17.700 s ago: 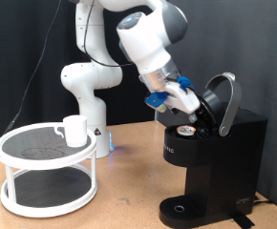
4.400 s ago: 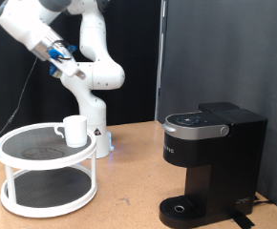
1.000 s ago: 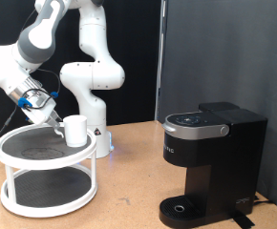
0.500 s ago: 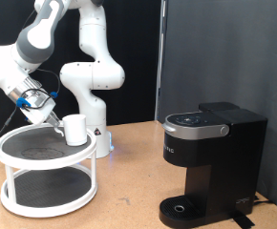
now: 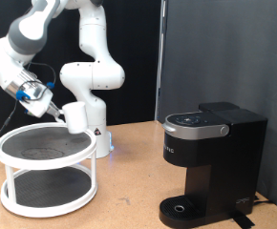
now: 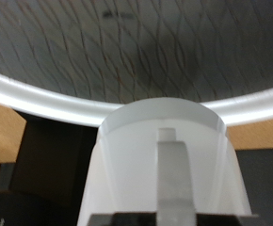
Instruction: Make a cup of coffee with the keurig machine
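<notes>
My gripper (image 5: 60,113) is shut on the handle of the white cup (image 5: 76,116) and holds it a little above the top shelf of the white rack (image 5: 14,153), at the exterior view's left. In the wrist view the cup (image 6: 136,174) fills the lower middle, with its handle between my fingers (image 6: 171,179) and the mesh shelf behind it. The black keurig machine (image 5: 210,157) stands at the exterior view's right with its lid shut and nothing on its round drip tray (image 5: 180,207).
The rack is a round two-tier stand with dark mesh shelves (image 5: 45,145) on the wooden table (image 5: 129,191). The robot's white base (image 5: 93,105) stands just behind the rack. A dark curtain hangs behind the scene.
My gripper has risen and carried the cup up off the rack's top shelf; half a second ago the cup still stood on the mesh.
</notes>
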{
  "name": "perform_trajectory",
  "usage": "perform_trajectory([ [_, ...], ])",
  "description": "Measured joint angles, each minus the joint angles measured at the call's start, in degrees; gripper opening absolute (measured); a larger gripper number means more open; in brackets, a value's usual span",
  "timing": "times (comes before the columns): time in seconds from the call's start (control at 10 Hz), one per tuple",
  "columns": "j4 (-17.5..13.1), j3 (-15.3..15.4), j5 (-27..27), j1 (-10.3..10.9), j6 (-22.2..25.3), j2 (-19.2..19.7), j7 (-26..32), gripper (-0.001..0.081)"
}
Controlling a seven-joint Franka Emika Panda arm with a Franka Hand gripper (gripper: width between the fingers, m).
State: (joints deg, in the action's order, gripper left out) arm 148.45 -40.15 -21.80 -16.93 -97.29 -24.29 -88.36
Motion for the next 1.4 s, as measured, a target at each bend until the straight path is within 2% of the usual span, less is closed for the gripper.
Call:
perform_trajectory([
  [0.2,-2.7,0.0,2.7,-0.2,5.2,-0.6,-0.2,0.0000],
  [0.4,-1.9,0.3,1.7,-0.2,4.6,-0.6,-1.0,0.0000],
  [0.5,-0.8,1.5,0.4,-0.2,3.4,-0.8,-3.4,0.0000],
  [0.7,3.2,5.8,-6.1,0.0,-3.7,-2.8,-9.3,0.0000],
  [1.0,7.9,13.9,-13.6,0.7,-14.7,-5.6,-18.4,0.0000],
  [1.4,9.6,21.7,-22.0,5.4,-23.4,-5.7,-21.3,0.0000],
])
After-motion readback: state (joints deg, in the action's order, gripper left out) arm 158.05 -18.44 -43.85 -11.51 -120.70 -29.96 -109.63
